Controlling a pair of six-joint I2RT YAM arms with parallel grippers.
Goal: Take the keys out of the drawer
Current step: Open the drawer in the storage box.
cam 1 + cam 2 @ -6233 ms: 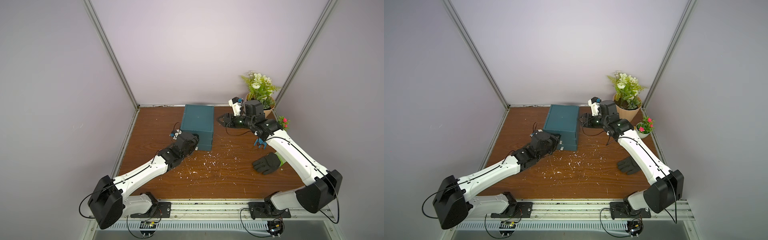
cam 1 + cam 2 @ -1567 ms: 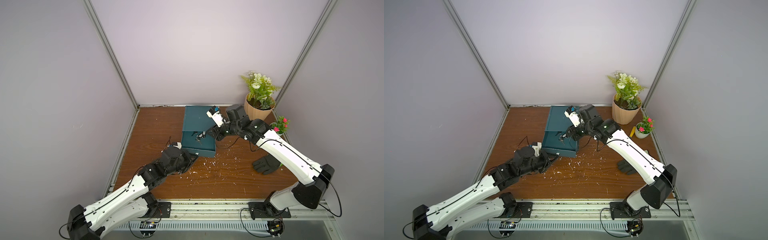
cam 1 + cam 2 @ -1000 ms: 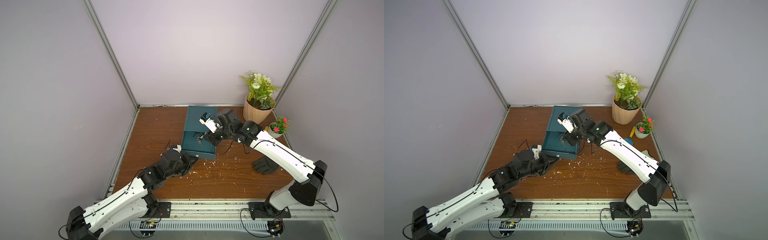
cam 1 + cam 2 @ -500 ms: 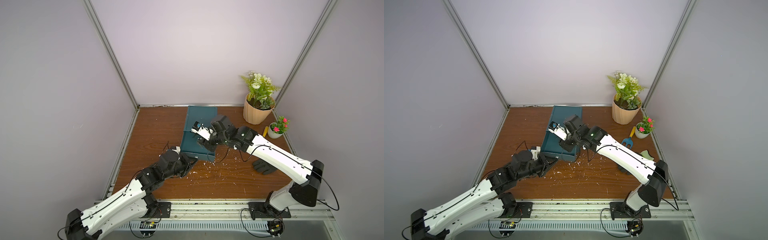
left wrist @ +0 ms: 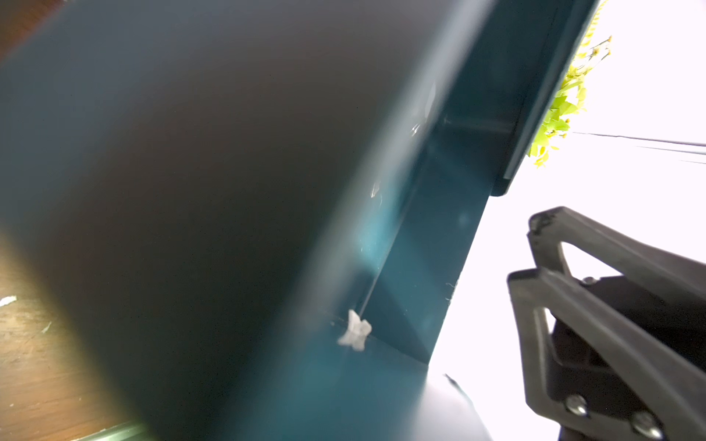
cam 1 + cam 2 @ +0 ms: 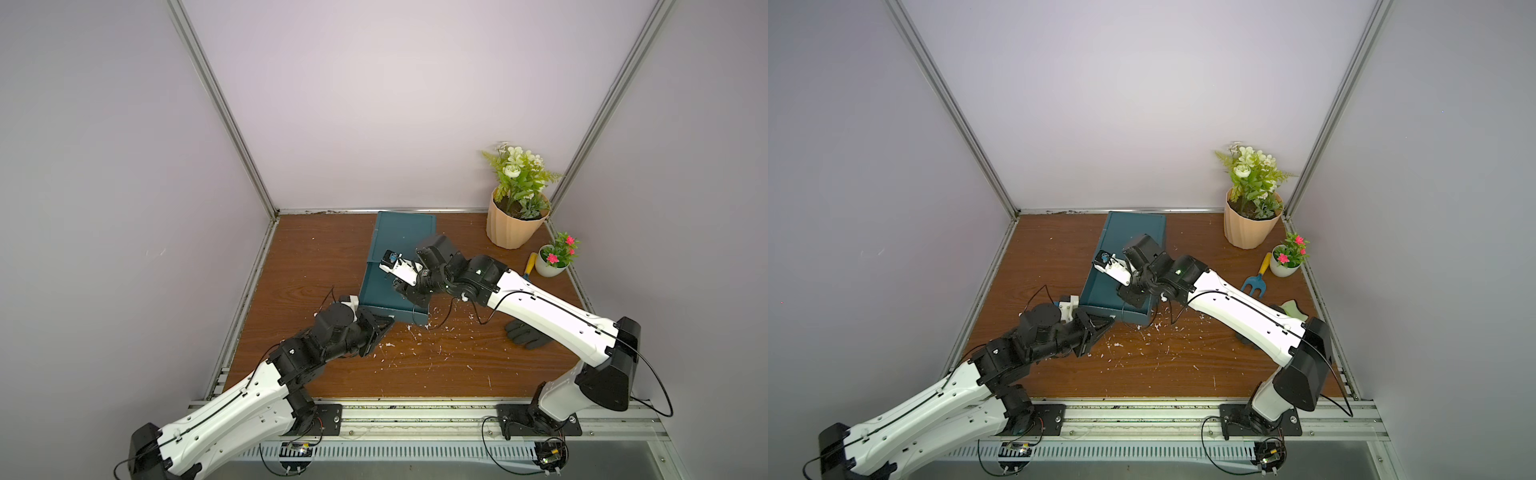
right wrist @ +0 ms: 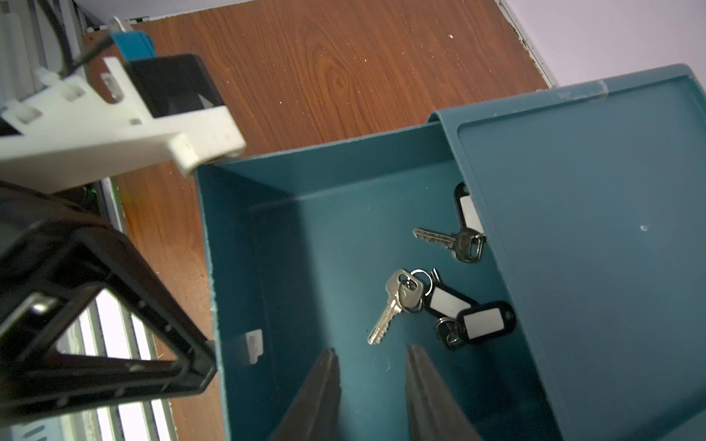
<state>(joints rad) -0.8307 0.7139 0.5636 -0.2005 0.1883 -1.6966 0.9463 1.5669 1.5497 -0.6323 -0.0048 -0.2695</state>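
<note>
The teal drawer [image 7: 290, 244] stands pulled out of its teal cabinet [image 6: 405, 232]. In the right wrist view the keys [image 7: 397, 301] lie on its floor: a silver bunch with black tags [image 7: 483, 319] and another key [image 7: 450, 238] half under the cabinet top. My right gripper [image 7: 370, 349] hangs open inside the drawer, nothing between its fingers, the silver key's tip just ahead. In both top views the arm hides the keys. My left gripper [image 6: 386, 326] sits at the drawer's front wall [image 6: 1121, 313]; how its jaws stand is unclear.
A black glove [image 6: 525, 334] lies under the right arm. A large flower pot [image 6: 513, 224], a small pot [image 6: 552, 262] and a blue garden fork [image 6: 1254, 282] stand at the back right. White scraps [image 6: 415, 345] litter the wooden table in front of the drawer.
My right arm has swung left and forward over the drawer, and its gripper has dropped inside. The left gripper has stayed at the drawer's front.
</note>
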